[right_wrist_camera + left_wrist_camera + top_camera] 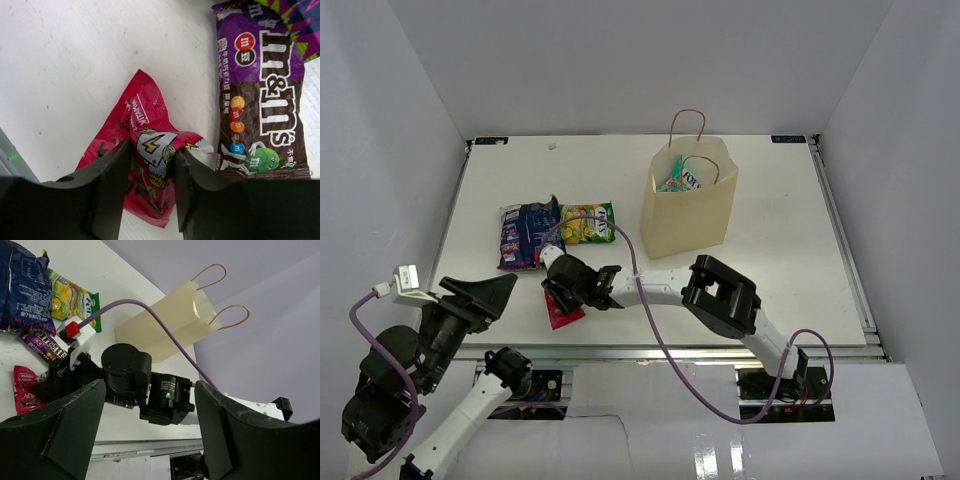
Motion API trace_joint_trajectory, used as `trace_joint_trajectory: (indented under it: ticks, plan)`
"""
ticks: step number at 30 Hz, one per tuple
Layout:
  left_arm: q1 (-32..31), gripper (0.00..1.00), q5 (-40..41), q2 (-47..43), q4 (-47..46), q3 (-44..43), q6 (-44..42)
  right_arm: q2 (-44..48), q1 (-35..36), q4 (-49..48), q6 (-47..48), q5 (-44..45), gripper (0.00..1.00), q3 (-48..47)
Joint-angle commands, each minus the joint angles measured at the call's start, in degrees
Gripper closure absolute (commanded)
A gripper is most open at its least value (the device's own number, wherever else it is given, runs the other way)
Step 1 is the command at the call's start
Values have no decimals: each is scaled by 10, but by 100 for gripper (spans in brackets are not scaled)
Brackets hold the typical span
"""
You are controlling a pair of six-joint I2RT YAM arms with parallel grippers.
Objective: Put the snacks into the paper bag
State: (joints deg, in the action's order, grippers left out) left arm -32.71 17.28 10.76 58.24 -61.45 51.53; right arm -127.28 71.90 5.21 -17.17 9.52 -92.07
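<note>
The tan paper bag stands upright at the back right, with a teal packet inside. My right gripper is shut on the pink-red packet, which is bunched up between its fingers near the table's front edge. A purple-brown M&M's pack lies just beside it. A dark blue bag and a green-yellow pack lie behind. My left gripper is open and empty, off the table's front left corner. The paper bag also shows in the left wrist view.
The right arm stretches across the front of the table, with a purple cable looping over it. The table's front rail runs just behind the arm bases. White walls close in the table on three sides.
</note>
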Motion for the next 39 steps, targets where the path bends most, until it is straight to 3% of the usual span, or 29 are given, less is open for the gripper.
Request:
trace_joint_trajectory:
  ticks: [1,3,5,8,9,12,17,21,30,33,39]
  plan:
    - [4,18,-8,8,-3,12,1,20,-4,34,34,-33,65,39]
    - [4,18,-9,4,-4,19,4,34,-13,31,69,-85,84,43]
    - [4,18,-9,0,-4,34,9,63,-35,28,100,-191,92,44]
    - [4,18,-15,-4,-8,68,21,106,-80,51,208,-348,92,31]
    - [4,18,-16,-5,-12,77,23,119,-93,58,232,-458,92,30]
    - [4,17,-20,-8,-35,116,35,177,-134,102,303,-531,92,24]
    - [4,15,-16,-3,-80,163,38,294,-200,158,394,-508,92,2]
    - [4,12,-23,15,-129,193,27,359,-247,172,412,-478,92,-59]
    - [3,3,-44,136,-189,237,31,366,-401,148,398,-408,92,-201]
    - [4,3,-62,200,-213,251,42,351,-495,146,401,-425,92,-212]
    - [5,3,-101,329,-271,260,66,326,-559,157,447,-461,92,-170]
